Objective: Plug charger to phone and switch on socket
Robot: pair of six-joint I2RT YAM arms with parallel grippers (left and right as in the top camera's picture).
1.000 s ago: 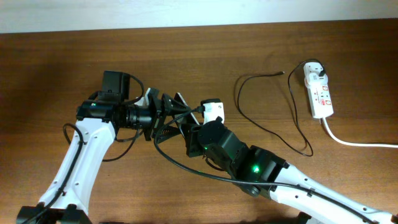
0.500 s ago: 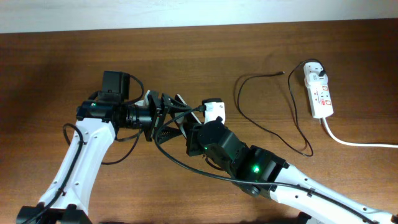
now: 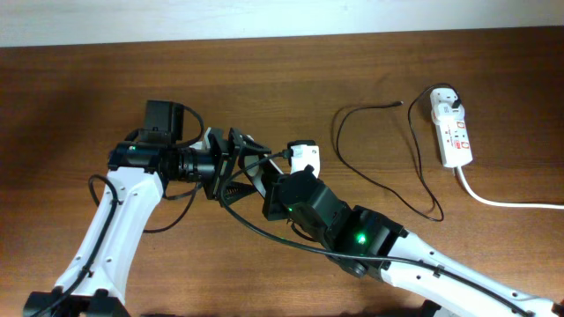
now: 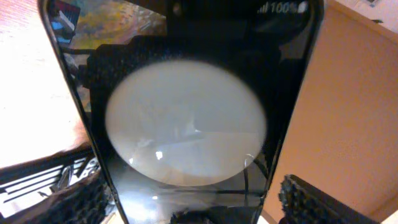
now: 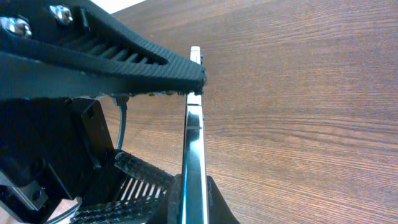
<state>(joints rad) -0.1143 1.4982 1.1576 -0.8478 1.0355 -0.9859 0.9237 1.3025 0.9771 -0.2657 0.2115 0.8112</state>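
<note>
The black phone (image 3: 250, 146) is held up off the table between the two arms. My right gripper (image 3: 263, 173) is shut on its lower end, and the right wrist view shows the phone (image 5: 194, 137) edge-on in the jaws (image 5: 194, 202). My left gripper (image 3: 231, 165) is open with a finger on either side of the phone; a gap shows at one finger. The phone's glossy face (image 4: 186, 124) fills the left wrist view. The charger's thin black cable (image 3: 381, 176) lies looped on the table. Its white adapter (image 3: 446, 97) sits in the socket (image 3: 452, 134).
The socket's thick white cord (image 3: 498, 201) runs off to the right edge. The cable's free tip (image 3: 401, 103) lies left of the adapter. The left gripper's ribbed fingers (image 5: 124, 59) crowd the right wrist view. Bare wooden table (image 3: 70, 106) surrounds the arms.
The phone has turned slightly between the left gripper's fingers. The cable and the socket have not moved.
</note>
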